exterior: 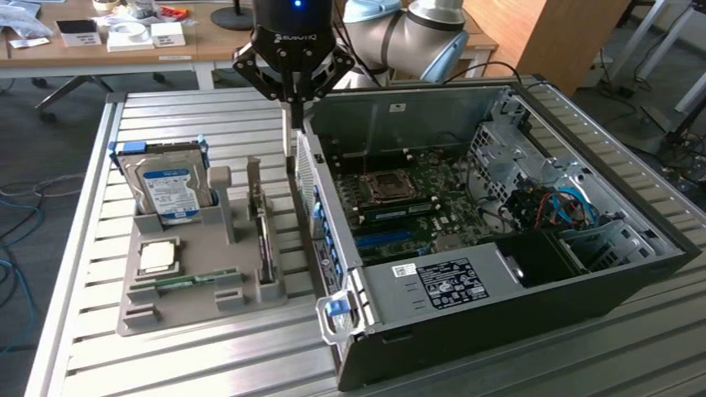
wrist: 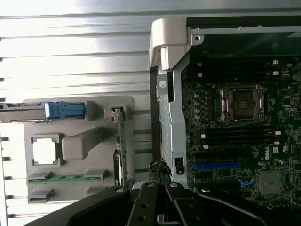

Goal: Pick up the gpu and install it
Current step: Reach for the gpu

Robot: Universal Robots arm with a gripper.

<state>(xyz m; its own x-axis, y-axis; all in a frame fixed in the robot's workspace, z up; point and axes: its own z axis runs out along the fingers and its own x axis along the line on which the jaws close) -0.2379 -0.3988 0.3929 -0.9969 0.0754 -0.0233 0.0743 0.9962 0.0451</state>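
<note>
GPU (exterior: 264,227) stood on its long edge in a slot of the grey holder tray (exterior: 165,313), running from 12 to 6 o'clock in the exterior view. In the wrist view the GPU (wrist: 120,141) showed edge-on as a thin line in that slot.

The tray lay on the slatted metal table (exterior: 198,364), just beside the open computer case (exterior: 617,273), at the case's 9 o'clock. In the tray, the blue-labelled hard drive (exterior: 168,188) stood upright at the GPU's 10 o'clock. A square processor chip (exterior: 158,256) lay flat at the GPU's 8 o'clock, with the green memory stick (exterior: 188,279) just at the chip's 5 o'clock.

The gripper (exterior: 294,112) hung at the GPU's 1 o'clock, over the narrow gap between the tray and the case wall, apart from the card. It was clenched, its fingers drawn together into one thin line pointing straight down. In the wrist view the gripper (wrist: 157,168) had its tips close to the case's side wall.

Inside the case the motherboard (exterior: 419,207) lay exposed. Its processor socket (exterior: 389,186) sat at the gripper's 4 o'clock, and blue cables (exterior: 568,207) lay at the socket's 3 o'clock.
</note>
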